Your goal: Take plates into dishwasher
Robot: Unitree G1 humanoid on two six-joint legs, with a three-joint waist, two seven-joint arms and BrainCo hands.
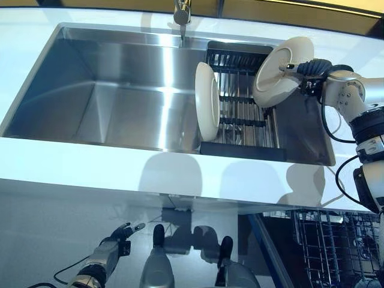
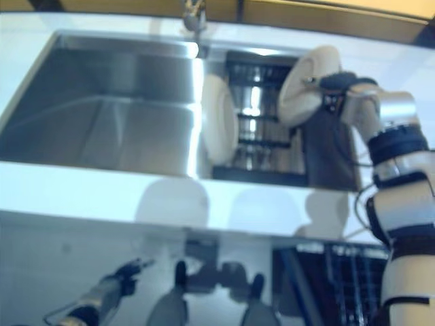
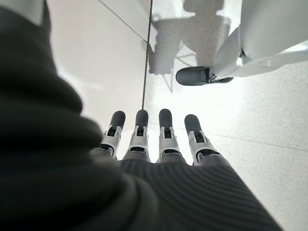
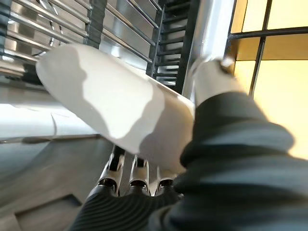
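Two white plates are in view at the black drying rack in the right part of the steel sink. One plate stands on edge at the rack's left end. My right hand is closing on the rim of the other plate, which is tilted above the rack's right side; the right wrist view shows this plate between thumb and fingers. My left hand hangs low below the counter, open and holding nothing, fingers straight toward the floor.
A faucet stands at the sink's back edge. The white counter runs along the front of the sink. The dishwasher's wire rack shows pulled out at the lower right, under the counter.
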